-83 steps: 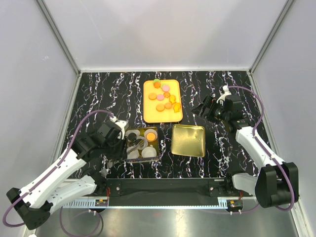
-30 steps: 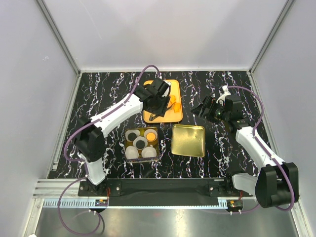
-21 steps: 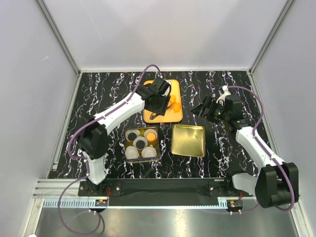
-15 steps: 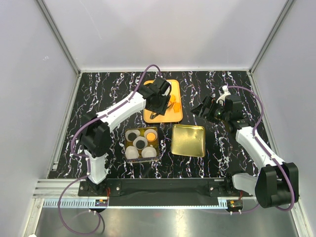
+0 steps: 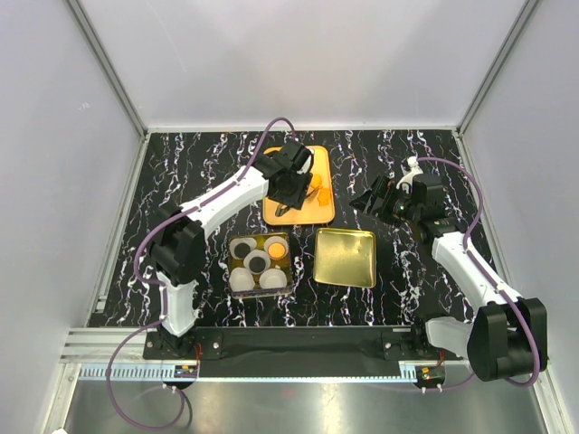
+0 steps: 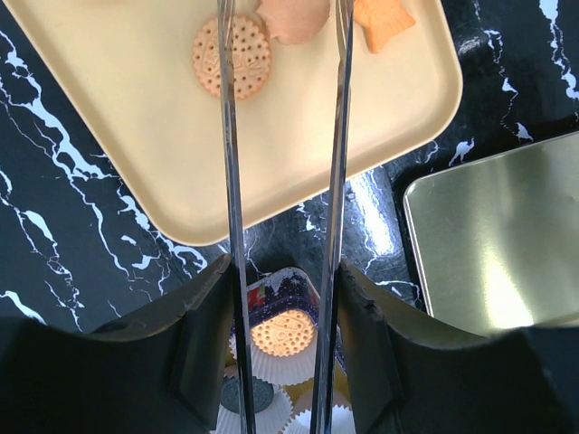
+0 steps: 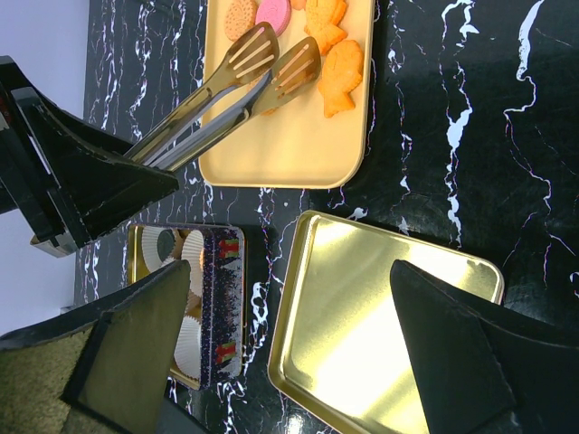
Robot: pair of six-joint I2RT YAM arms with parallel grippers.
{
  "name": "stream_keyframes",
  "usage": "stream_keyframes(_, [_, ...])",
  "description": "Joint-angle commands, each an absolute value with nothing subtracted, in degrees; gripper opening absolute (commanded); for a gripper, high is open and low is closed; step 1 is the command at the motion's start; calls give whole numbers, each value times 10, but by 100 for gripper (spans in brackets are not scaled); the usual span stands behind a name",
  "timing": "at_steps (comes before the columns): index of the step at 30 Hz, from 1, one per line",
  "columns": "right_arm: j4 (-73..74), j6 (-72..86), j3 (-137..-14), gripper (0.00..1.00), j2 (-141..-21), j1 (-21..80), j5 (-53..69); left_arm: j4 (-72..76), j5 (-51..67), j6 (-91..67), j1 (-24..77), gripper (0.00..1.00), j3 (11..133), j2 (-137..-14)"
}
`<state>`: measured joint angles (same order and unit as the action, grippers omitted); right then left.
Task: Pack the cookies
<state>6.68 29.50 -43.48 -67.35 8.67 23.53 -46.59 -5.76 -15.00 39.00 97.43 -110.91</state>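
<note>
Cookies lie on the orange tray (image 5: 298, 213): a round orange one (image 6: 232, 56), a pink one (image 7: 274, 13) and an orange fish-shaped one (image 7: 342, 72). My left gripper (image 5: 288, 181) is over the tray, shut on metal tongs (image 7: 271, 59). The tong tips are slightly apart with nothing between them, just above the tray beside the cookies. The tin (image 5: 262, 262) holds white paper cups, with an orange cookie (image 6: 282, 333) and two black ones (image 6: 246, 395) in them. My right gripper (image 5: 369, 201) is open and empty, above the table right of the tray.
The gold tin lid (image 5: 345, 257) lies upside down right of the tin and also shows in the right wrist view (image 7: 380, 316). The black marble table (image 5: 199, 172) is walled at the back and both sides.
My left arm has swung from the tin to the orange tray with the tongs. Over the last second it has barely shifted there. The right arm has not moved.
</note>
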Motion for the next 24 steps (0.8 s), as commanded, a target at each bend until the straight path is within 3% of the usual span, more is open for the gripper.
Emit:
stream_keyframes(1, [54, 287, -452, 99, -662, 88, 239, -445, -40, -140, 388, 50, 1005, -1112])
stream_keyframes(24, [51, 287, -451, 100, -663, 88, 241, -473, -45, -142, 388, 43, 1009, -1114])
